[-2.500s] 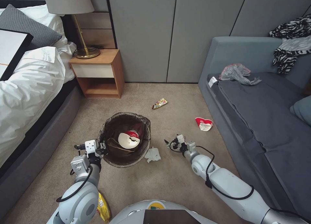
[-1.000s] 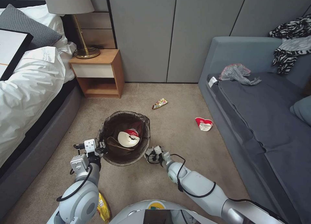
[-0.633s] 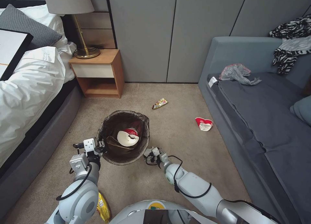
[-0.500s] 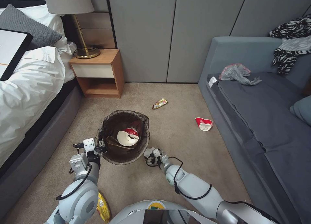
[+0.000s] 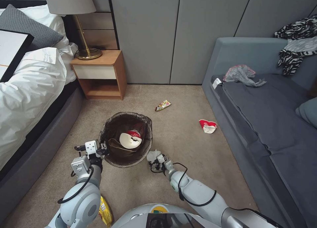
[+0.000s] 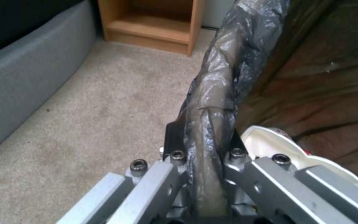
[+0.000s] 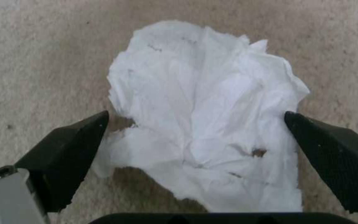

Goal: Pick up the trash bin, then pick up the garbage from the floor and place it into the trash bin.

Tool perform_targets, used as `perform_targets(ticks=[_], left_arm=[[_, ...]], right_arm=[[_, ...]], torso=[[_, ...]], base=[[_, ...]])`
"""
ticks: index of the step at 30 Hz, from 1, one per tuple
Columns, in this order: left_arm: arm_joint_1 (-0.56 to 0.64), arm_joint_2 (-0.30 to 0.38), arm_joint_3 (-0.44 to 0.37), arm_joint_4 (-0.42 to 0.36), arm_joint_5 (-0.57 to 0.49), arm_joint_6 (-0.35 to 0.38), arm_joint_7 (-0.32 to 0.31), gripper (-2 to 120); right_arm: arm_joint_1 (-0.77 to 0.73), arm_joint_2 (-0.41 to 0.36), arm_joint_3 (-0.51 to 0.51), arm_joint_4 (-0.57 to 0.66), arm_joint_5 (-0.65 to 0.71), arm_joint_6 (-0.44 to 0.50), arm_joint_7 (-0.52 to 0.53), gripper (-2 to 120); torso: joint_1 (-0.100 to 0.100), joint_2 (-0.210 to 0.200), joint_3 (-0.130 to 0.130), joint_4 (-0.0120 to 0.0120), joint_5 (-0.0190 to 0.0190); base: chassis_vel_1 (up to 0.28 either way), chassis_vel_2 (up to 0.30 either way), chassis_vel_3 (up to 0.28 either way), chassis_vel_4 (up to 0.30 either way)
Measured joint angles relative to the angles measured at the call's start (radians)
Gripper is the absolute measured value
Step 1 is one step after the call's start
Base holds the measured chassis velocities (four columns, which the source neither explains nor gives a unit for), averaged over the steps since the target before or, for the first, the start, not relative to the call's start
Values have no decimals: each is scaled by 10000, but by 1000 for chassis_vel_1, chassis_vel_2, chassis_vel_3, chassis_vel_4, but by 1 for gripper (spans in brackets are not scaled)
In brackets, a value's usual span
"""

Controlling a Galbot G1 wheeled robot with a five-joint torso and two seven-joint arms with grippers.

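Bin (image 5: 126, 140) upright, held off carpet (image 5: 185, 135), mouth up; cup (image 5: 130, 139) inside, open end toward camera. Left gripper (image 6: 204, 155) clamped tight on lined rim; head view hides finger contact, left wrist view shows it. Tissue (image 7: 204, 118) flat on carpet just right of bin, no clear long axis, partly hidden in head view. Right gripper (image 7: 195, 124) spread wide, fingers (image 7: 69, 140) straddling tissue. Second cup (image 5: 207, 126) near sofa (image 5: 264, 115); wrapper (image 5: 163, 105) beyond bin.

Tissue (image 5: 153, 155) right of bin (image 5: 126, 140), lower, on carpet.
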Motion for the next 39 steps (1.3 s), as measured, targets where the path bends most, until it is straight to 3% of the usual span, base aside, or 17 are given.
perform_targets(ticks=[4,7,9,13,15,21,23,25,31,39], left_arm=[[-1,-3,2,0,0,0,-4,0],[-1,-3,2,0,1,0,-9,0],[-2,0,2,0,2,0,-11,0],[-6,4,0,0,2,0,-19,0],[-22,9,2,4,2,0,-32,0],[-51,29,22,23,2,0,-47,0],[-70,35,33,30,1,0,-57,0],[-70,36,35,31,1,0,-59,0],[-92,41,58,38,1,-2,-76,0],[-117,23,105,54,8,-11,-96,0]], right_arm=[[-13,8,5,-45,-25,18,-3,100],[-32,43,17,-153,-76,70,-7,93],[-34,82,41,-215,-114,109,-8,78],[-39,115,50,-286,-172,154,-17,69],[-50,141,74,-332,-274,253,-14,57],[-140,138,119,-251,-349,342,29,41],[-191,131,127,-190,-351,344,47,28],[-200,130,136,-186,-356,349,52,25],[-293,105,177,-14,-370,357,182,0],[-270,15,259,198,-331,354,320,0]], torso=[[0,0,0,0,0],[0,0,0,0,0],[0,0,0,1,0],[0,0,0,1,0],[0,0,0,1,0],[0,0,0,0,-1],[0,0,0,0,0],[0,0,0,0,0],[0,0,0,1,0],[0,0,0,1,0]], base=[[0,0,0,0],[0,0,0,0],[0,0,0,0],[0,0,0,0],[0,0,0,0],[0,0,0,0],[0,0,0,0],[0,0,0,0],[0,0,0,0],[0,0,0,0]])
